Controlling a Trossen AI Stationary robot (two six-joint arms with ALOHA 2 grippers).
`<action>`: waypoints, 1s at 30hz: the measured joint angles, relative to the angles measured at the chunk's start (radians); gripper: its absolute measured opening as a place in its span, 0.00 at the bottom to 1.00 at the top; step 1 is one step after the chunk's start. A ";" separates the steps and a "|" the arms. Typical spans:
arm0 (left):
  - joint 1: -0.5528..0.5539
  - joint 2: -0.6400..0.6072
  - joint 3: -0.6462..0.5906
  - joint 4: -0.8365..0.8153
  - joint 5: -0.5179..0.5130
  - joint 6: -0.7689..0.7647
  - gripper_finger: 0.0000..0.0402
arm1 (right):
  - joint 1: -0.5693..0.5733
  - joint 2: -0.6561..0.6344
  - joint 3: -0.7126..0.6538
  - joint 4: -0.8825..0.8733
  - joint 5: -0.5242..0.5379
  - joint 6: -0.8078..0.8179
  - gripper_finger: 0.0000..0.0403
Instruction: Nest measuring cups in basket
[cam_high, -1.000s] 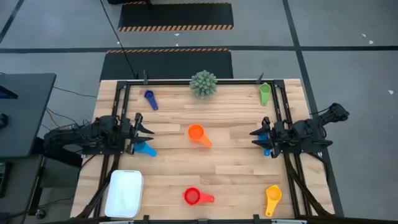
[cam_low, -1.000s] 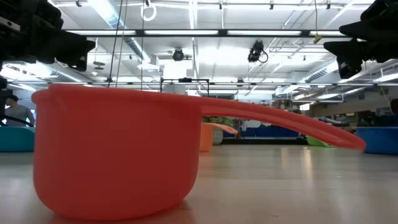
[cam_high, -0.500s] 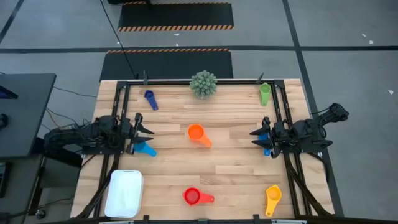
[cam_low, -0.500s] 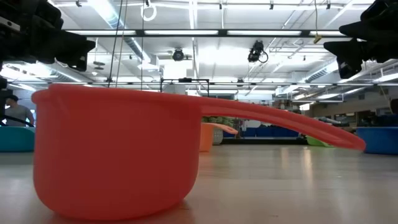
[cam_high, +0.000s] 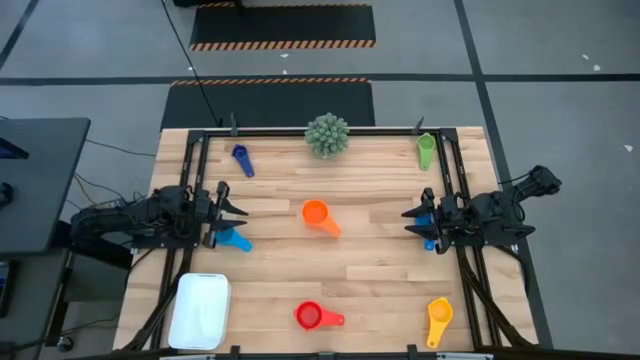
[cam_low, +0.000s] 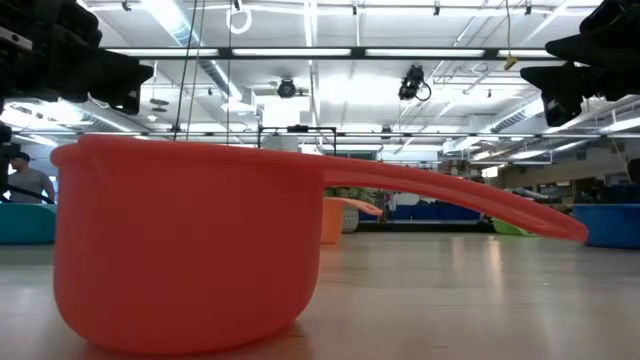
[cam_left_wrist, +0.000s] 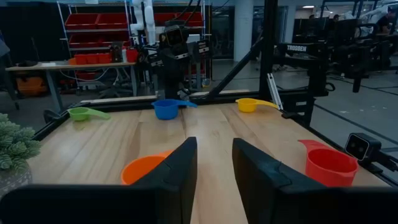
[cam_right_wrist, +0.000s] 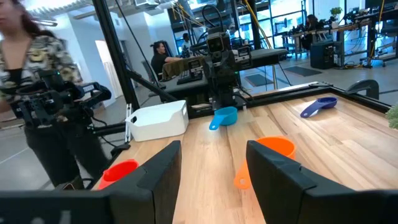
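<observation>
Several measuring cups rest bottom-down on the wooden table: dark blue (cam_high: 241, 160) at the far left, green (cam_high: 425, 150) at the far right, orange (cam_high: 318, 214) in the middle, red (cam_high: 314, 317) and yellow (cam_high: 438, 318) near the front edge. A light blue cup (cam_high: 236, 240) lies just below my left gripper (cam_high: 243, 206), and another blue one (cam_high: 428, 224) lies under my right gripper (cam_high: 408, 221). The white basket (cam_high: 200, 311) sits at the near left corner. Both grippers hover level above the table's side edges, open, with nothing between their fingers (cam_left_wrist: 214, 163) (cam_right_wrist: 211, 163).
A spiky green plant (cam_high: 327, 134) stands at the middle of the far edge. A black metal frame (cam_high: 320, 131) runs along the far and side edges. A person (cam_right_wrist: 34, 93) stands beyond the table's near side, and another (cam_right_wrist: 163, 57) sits farther back.
</observation>
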 joint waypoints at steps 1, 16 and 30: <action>0.000 0.000 0.000 0.000 0.000 0.000 0.27 | 0.000 0.000 0.000 0.000 0.000 0.000 0.47; 0.000 0.000 0.000 0.003 0.000 0.000 0.27 | 0.000 0.000 0.000 0.000 0.000 0.000 0.47; 0.000 0.017 0.060 0.048 -0.053 -0.105 0.27 | 0.000 0.000 0.000 0.000 0.000 0.000 0.47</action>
